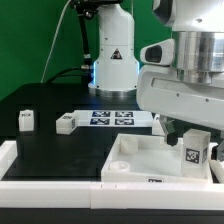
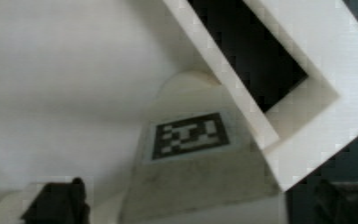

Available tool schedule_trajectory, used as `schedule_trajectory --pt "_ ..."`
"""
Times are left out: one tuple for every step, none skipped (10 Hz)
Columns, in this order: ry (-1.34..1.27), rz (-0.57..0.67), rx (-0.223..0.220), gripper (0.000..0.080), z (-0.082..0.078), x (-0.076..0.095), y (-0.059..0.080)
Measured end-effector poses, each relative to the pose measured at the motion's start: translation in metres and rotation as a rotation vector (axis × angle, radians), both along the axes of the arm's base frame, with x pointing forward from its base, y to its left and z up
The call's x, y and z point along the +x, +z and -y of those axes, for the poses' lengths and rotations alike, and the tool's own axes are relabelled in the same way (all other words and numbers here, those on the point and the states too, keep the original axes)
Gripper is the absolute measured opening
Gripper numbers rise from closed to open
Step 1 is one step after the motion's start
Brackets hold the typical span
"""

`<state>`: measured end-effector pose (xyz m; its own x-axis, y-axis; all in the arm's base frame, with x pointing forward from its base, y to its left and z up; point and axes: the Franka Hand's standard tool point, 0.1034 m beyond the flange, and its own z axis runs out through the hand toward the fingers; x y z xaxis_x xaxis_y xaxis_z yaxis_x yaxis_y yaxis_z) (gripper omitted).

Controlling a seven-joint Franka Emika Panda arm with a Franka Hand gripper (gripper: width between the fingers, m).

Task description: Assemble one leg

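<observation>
tool (image 1: 196,158): open around the leg (image 1: 196,152), fingers (image 2: 55,203) either side of its tagged face | leg: upright, long axis vertical, in the tray (image 1: 140,165) at the exterior view's right | next, likely: straight down around the leg

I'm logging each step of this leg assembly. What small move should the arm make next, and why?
Probably a short, careful descent. In the exterior view the open pincer is around the leg, which stands upright in the tray near its corner. In the wrist view the leg lies between the fingertips; whether it is seated is unclear.
</observation>
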<state>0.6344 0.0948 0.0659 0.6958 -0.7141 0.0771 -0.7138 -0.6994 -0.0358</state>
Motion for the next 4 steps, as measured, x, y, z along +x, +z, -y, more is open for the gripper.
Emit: schedule_trajectory --pt "0.0 0.0 0.0 0.0648 0.0 0.0 -0.0001" --pt "0.0 0.0 0.0 0.0648 0.0 -0.0001 -0.0002" --pt "0.0 -0.001 0.0 0.0649 0.0 -0.0001 -0.0004" --pt "0.0 -0.001 0.0 0.0649 0.0001 -0.0002 -0.0005"
